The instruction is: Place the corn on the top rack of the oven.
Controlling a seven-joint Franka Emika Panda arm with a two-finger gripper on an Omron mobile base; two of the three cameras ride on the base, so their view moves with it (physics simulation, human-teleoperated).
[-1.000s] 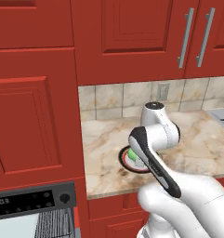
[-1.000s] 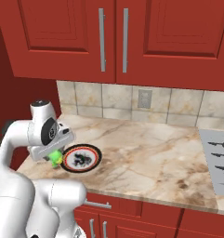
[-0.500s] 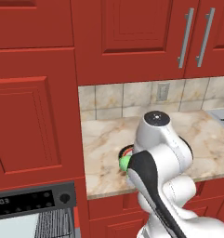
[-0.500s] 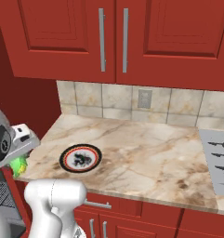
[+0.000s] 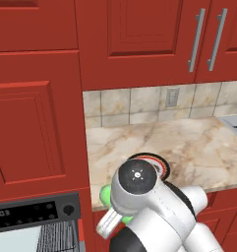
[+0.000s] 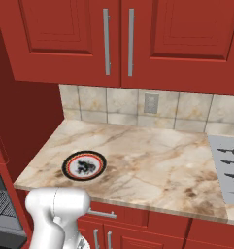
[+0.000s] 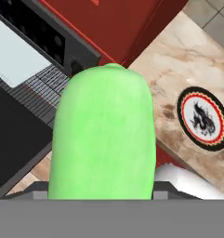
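A: Where's the corn?
B: In the gripper, jaws closed on its base; long axis running toward twelve o'clock, off the counter.
A: And the oven?
B: At ten o'clock beyond the cob; the plate sits at three.

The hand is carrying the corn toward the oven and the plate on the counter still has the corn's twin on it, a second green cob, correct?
Not quite. The plate is bare: the right base view shows only its dark middle pattern, no second cob. The rest holds: the corn sits in the hand, off the counter and near the oven.
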